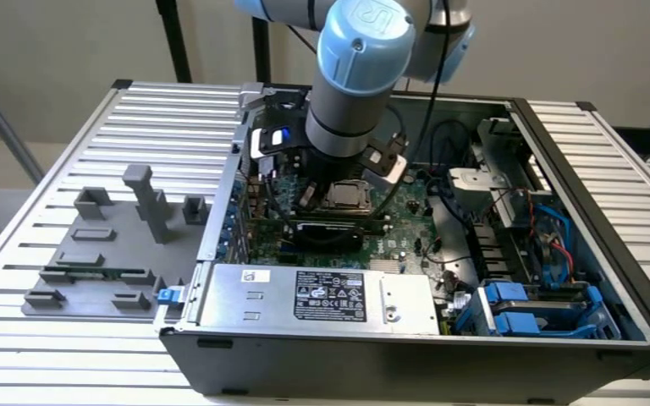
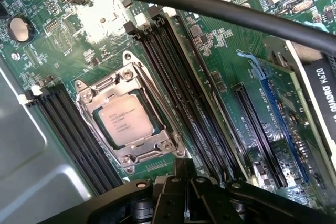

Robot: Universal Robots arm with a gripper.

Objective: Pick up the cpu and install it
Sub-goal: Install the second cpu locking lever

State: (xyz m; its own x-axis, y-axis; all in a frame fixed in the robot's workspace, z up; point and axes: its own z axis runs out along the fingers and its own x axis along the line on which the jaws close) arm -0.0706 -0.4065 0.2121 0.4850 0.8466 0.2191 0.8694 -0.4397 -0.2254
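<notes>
Grey fixture plate (image 1: 99, 254): on the slatted table (image 1: 31, 169), exterior view's left, carrying upright grey blocks (image 1: 145, 199).

Computer case (image 1: 415, 347): open, lying flat at centre; silver power supply (image 1: 325, 296) along its near edge, blue drive bays (image 1: 528, 309) at about four o'clock from the board.

Robot arm (image 1: 354, 76): reaches down over the green motherboard (image 2: 220, 72).

Cpu (image 2: 126, 121): silvery square lying flat inside the metal socket frame (image 2: 131, 119), between two banks of black memory slots (image 2: 178, 82).

Gripper (image 2: 184, 174): fingers together, holding nothing, hanging above the board just beside the socket frame, clear of the cpu.

Black cable (image 2: 210, 3): crosses the wrist view.
</notes>
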